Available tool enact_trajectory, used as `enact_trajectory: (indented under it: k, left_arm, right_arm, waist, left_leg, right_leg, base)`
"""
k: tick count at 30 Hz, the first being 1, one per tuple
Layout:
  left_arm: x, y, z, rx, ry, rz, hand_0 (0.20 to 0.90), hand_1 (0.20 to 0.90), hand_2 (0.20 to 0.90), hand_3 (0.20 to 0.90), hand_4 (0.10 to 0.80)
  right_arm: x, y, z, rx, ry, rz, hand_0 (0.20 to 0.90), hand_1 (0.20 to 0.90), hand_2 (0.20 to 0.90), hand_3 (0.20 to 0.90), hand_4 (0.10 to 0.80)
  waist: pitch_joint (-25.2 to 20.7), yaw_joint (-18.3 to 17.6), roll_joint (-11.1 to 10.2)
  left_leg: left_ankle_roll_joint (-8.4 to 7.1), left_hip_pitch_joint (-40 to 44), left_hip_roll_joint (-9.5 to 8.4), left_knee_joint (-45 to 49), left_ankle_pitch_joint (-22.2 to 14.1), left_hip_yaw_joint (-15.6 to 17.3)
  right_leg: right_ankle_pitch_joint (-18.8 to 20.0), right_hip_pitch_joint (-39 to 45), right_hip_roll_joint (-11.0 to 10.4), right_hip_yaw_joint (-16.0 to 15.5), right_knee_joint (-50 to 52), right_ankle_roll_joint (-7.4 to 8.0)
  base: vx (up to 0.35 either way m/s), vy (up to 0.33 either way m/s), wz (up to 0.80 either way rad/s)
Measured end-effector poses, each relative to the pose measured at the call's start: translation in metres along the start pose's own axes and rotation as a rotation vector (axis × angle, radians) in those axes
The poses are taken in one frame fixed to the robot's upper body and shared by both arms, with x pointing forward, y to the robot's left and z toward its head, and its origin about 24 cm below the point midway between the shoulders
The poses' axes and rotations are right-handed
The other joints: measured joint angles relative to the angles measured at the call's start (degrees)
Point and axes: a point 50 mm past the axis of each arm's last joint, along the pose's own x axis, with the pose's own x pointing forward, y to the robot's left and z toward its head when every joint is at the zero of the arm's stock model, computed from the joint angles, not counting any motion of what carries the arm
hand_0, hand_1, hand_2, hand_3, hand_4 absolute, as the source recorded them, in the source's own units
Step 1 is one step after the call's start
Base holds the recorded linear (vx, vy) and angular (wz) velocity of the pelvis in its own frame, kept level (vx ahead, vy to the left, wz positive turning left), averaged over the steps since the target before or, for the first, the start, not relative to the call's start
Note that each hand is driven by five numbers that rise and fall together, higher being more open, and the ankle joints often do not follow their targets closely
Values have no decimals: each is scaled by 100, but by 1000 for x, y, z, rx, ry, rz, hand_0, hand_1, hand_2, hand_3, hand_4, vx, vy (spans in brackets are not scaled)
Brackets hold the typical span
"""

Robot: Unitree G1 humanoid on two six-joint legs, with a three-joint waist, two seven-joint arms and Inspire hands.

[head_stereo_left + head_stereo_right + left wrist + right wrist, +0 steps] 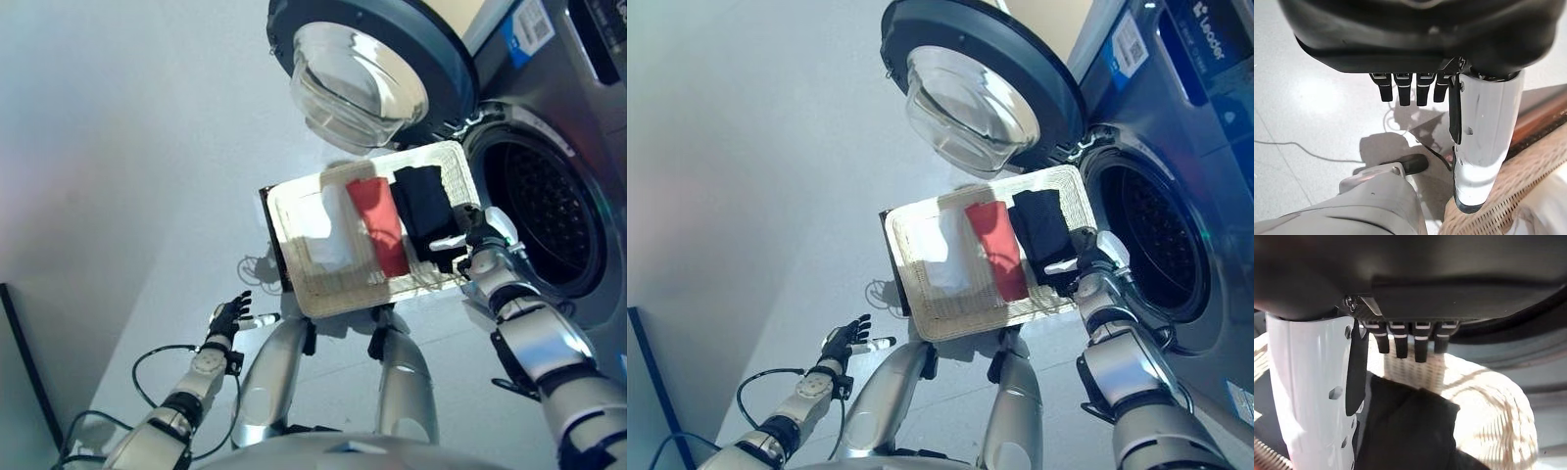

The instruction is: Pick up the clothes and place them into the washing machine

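Observation:
A shallow wicker basket (328,294) rests on a low dark brown box (273,240) beside the washing machine. In it lie a white cloth (328,233), a red cloth (380,223) and a black cloth (423,204) side by side. My right hand (472,241) is at the basket's near right edge, over the black cloth (1405,426). Its fingers (1400,340) are straight and open, and the white-covered thumb (1308,382) is beside the cloth. My left hand (227,318) hangs low at the left, open and empty, with straight fingers (1410,90).
The washing machine's drum opening (544,215) is just right of the basket. Its round glass door (358,73) stands swung open above the basket. Pale floor (127,196) spreads to the left. The basket's rim (1518,186) lies near my left hand.

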Motion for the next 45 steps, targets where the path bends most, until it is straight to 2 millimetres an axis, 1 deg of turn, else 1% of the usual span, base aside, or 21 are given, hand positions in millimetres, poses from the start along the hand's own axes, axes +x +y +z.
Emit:
enact_trajectory:
  k: [2, 9, 14, 20, 22, 26, 29, 30, 36, 41, 43, 45]
  left_arm:
    - [0, -2, 0, 7, -2, -7, 900, 900, 900, 900, 800]
    - [0, -3, 3, -35, -13, 25, 900, 900, 900, 900, 800]
    - [1, -3, 3, -37, -15, 32, 900, 900, 900, 900, 800]
    - [1, -3, 5, -38, -24, 43, 900, 900, 900, 900, 800]
    - [1, -2, 6, -38, -27, 52, 900, 900, 900, 900, 800]
    - [1, -2, 8, -39, -40, 58, 900, 900, 900, 900, 800]
    - [2, 0, 11, -38, -55, 72, 900, 900, 900, 900, 800]
    - [2, 0, 11, -38, -54, 71, 900, 900, 900, 900, 800]
    - [2, 0, 10, -44, -49, 74, 900, 900, 900, 900, 800]
    - [2, 1, 9, -64, -45, 84, 900, 900, 900, 900, 800]
    - [2, 3, 9, -64, -43, 100, 900, 900, 900, 900, 800]
    - [2, 2, 9, -55, -43, 94, 900, 900, 900, 900, 800]
  right_arm:
    - [1, -4, 4, -2, -10, -26, 900, 900, 900, 900, 800]
    - [1, -7, 3, -5, -5, -70, 900, 900, 900, 900, 800]
    - [1, -7, 2, -18, -2, -76, 900, 900, 900, 900, 800]
    - [1, -7, 3, -15, -6, -78, 900, 900, 900, 900, 800]
    - [1, -7, 7, -10, -20, -80, 900, 900, 900, 900, 800]
    - [2, -9, 19, 4, -65, -105, 900, 900, 900, 900, 800]
    - [3, -16, 34, 26, -113, -158, 900, 900, 900, 900, 800]
    - [3, -17, 35, 30, -124, -170, 900, 900, 900, 900, 800]
    - [2, -17, 34, 11, -125, -177, 900, 900, 900, 900, 800]
    - [2, -15, 33, -24, -132, -170, 900, 900, 900, 900, 800]
    - [1, -13, 35, -24, -137, -166, 900, 900, 900, 900, 800]
    - [1, -12, 33, -28, -132, -166, 900, 900, 900, 900, 800]
  waist:
    - [19, 3, 17]
    - [36, 95, 19]
    - [39, 91, 14]
    - [46, 84, 2]
    - [56, 60, -13]
    - [81, -26, -65]
    - [73, -57, -161]
    - [68, -59, -182]
    - [51, -62, -254]
    - [26, -64, -307]
    - [-32, -64, -370]
    - [-36, -64, -375]
  left_leg:
    - [17, -125, -15, 26, 12, -11]
    - [32, -240, -45, 34, 23, -39]
    - [41, -314, -50, 65, 34, -136]
    - [45, -293, -56, 77, 44, -175]
    - [46, -266, -55, 87, 46, -179]
    - [45, -19, -54, 82, 43, -186]
    - [52, 11, -59, 83, 48, -146]
    - [51, 11, -59, 83, 48, -133]
    - [59, 10, -61, 83, 54, -97]
    - [54, -43, -62, 82, 50, -91]
    - [56, -145, -63, 84, 52, -89]
    - [74, -176, -72, 92, 64, -103]
  right_leg:
    - [12, -113, -13, -1, 12, 17]
    - [8, -217, -54, -41, 70, 15]
    - [8, -214, -62, -149, 63, 16]
    - [11, -161, -57, -165, 54, 17]
    - [20, -118, -45, -171, 42, 27]
    - [98, 219, -31, -166, -154, 51]
    - [119, 232, -15, -120, -166, 79]
    - [143, 232, -15, -109, -184, 69]
    - [271, 289, 16, -66, -360, 93]
    - [314, 286, 23, -76, -452, 103]
    - [325, 184, 24, -72, -454, 103]
    - [325, 165, 20, -85, -448, 103]
  base:
    - [7, 3, 2]
    - [32, 3, 4]
    - [57, 3, 9]
    - [45, 11, 4]
    - [21, 15, 0]
    - [11, 13, 1]
    - [21, 12, -6]
    - [18, 7, -6]
    - [3, -5, -4]
    - [0, 0, 0]
    - [-7, -7, 2]
    - [-16, -14, 5]
